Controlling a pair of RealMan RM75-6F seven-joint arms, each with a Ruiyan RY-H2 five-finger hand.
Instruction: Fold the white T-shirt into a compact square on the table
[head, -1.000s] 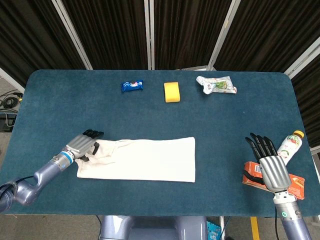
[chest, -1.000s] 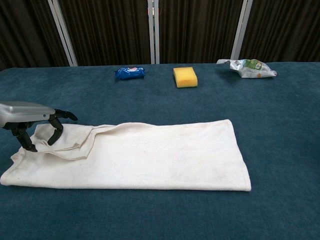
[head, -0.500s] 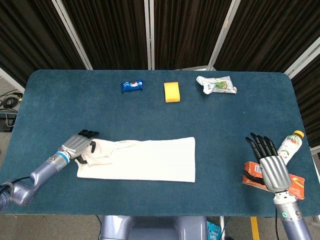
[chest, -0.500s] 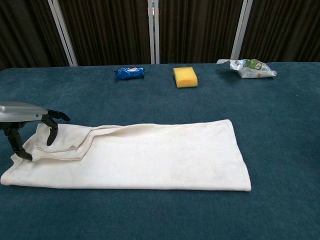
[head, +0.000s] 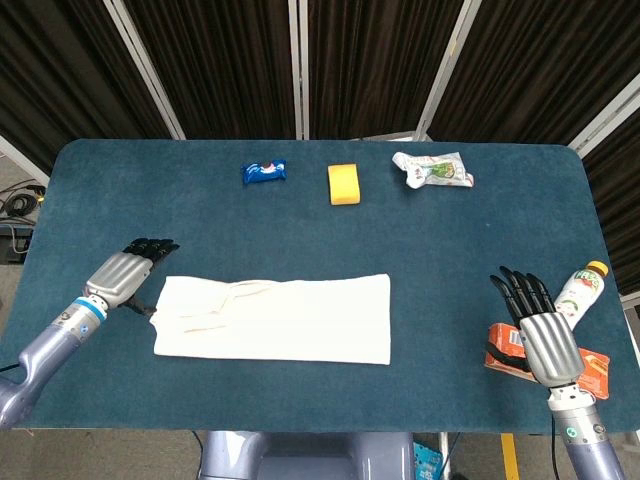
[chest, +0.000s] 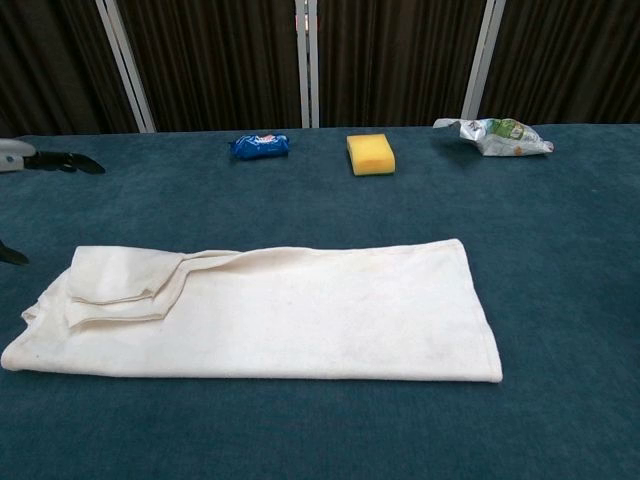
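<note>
head: left hand spread, empty — beside T-shirt | right hand splayed, empty — chest misses it

- A blue snack packet is lying near the table's far edge
- A yellow sponge is sitting beside it
- A crumpled wrapper is lying further right
- A bottle and an orange carton are resting at the right edge

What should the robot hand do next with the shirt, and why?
Probably the right robot hand, open and off the cloth, should grasp the white T-shirt at its right end and fold it leftward, because the shirt lies as a long strip, not a square.
</note>
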